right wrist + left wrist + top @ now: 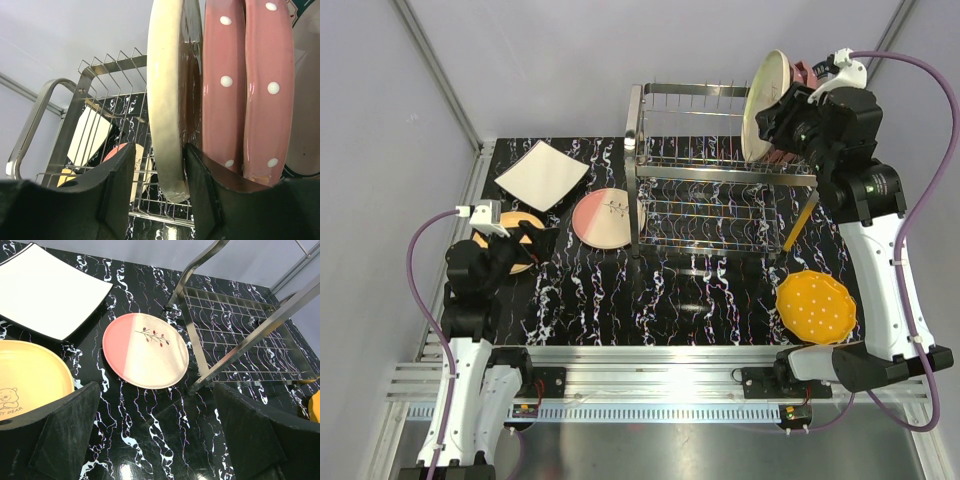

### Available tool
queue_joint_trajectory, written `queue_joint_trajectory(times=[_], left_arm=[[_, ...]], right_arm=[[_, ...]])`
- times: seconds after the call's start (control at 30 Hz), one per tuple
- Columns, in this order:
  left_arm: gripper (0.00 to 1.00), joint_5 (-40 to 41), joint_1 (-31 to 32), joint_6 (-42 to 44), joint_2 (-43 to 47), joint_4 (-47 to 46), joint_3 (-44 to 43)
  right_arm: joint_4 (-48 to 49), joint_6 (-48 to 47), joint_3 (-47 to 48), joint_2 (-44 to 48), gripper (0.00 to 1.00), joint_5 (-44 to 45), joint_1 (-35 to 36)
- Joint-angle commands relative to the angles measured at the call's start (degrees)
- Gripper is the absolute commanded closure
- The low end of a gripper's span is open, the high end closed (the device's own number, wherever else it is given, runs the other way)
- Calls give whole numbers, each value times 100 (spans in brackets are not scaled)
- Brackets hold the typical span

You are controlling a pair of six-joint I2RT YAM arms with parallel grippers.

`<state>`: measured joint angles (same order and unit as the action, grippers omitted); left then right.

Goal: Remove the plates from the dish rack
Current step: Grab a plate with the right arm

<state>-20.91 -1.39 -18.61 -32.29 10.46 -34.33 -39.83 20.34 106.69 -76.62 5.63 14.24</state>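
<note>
Up at the dish rack's [710, 165] right end, right jaws loosely straddle the cream plate [167, 100]; left jaws gape over the counter [150, 430].

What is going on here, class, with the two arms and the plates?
The right tool straddles the rim of a cream plate standing in the dish rack beside two pink dotted plates; whether it is clamped is unclear. The left tool hangs open above the table. Four plates already lie there: white square, pink-cream, yellow-orange and orange dotted.
</note>
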Motion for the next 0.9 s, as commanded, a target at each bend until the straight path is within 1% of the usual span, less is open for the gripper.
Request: queue_joint_trajectory(times=[0.0,0.17,0.4,0.53,0.7,0.87], left_arm=[[1,87,24,24,57,-228,-48],[1,95,16,24,57,-237,-48],[1,122,16,33,74,-220,-57],[1,122,16,33,74,-220,-57],[1,131,16,33,83,-211,-57],[1,131,16,33,92,-202,-65]], right_arm=[[213,-170,-43,-64,49,649,26],[353,-302,-131,-37,51,887,79],[424,-469,-149,-125,51,1212,237],[494,-566,-175,-178,51,1563,360],[556,-671,-167,-239,53,1792,422],[547,-680,-175,-310,62,1845,439]])
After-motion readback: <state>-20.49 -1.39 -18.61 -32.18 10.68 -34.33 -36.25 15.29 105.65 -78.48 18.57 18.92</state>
